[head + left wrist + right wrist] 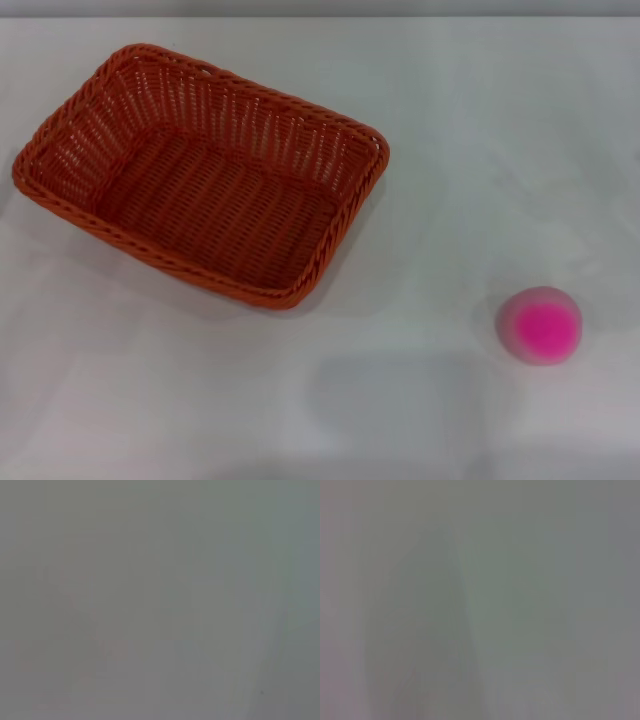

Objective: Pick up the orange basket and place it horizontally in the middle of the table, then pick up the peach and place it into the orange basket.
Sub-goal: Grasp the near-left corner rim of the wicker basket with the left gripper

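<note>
A plain white table [470,150] fills the head view, smooth and flat. On its left part sits the orange basket [200,175], a large woven rectangle with flared openwork sides and a braided rim; it lies skewed, its long side running on a slant from the far left toward the near middle, and nothing lies inside it. Well apart from it, on the near right of the table, rests the peach [541,325], a small pale pink ball with its bright magenta patch facing up. Neither claw appears in any view, and both wrist views show only a featureless grey blur, so their state is not visible.
</note>
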{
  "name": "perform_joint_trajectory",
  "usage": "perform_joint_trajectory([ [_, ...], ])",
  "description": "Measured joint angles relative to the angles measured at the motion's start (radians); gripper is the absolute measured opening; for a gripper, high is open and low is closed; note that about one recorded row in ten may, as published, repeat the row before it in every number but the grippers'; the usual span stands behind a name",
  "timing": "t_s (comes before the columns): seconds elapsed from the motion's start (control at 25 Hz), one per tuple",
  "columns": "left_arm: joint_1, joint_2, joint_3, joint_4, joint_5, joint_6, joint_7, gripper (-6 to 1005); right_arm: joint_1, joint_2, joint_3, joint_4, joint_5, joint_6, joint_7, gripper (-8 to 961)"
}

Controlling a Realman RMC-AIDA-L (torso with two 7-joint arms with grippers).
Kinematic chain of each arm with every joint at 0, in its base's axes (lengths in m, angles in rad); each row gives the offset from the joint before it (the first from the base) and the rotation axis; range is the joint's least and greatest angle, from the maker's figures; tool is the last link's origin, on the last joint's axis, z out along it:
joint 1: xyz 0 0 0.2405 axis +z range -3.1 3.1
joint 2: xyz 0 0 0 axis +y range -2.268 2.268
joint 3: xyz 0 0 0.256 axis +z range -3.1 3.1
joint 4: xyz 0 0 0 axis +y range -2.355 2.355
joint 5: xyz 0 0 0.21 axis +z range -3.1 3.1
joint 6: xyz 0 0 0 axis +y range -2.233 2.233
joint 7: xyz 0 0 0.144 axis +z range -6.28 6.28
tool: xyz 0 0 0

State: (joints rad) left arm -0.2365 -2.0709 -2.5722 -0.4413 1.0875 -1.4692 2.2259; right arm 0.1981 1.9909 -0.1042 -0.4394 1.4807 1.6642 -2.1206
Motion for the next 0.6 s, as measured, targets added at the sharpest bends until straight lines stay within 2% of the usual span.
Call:
perform_joint_trajectory([
  [0.4, 0.000, 0.003, 0.000, -0.006, 0.003, 0.001, -0.016, 773, -0.001, 0.004, 0.000, 0.001, -0.001, -0.002, -0.001, 857],
  [0.6, 0.003, 0.003, 0.001, -0.051, 0.022, 0.002, -0.049, 772, -0.002, 0.006, 0.000, 0.001, 0.000, -0.004, -0.003, 856],
])
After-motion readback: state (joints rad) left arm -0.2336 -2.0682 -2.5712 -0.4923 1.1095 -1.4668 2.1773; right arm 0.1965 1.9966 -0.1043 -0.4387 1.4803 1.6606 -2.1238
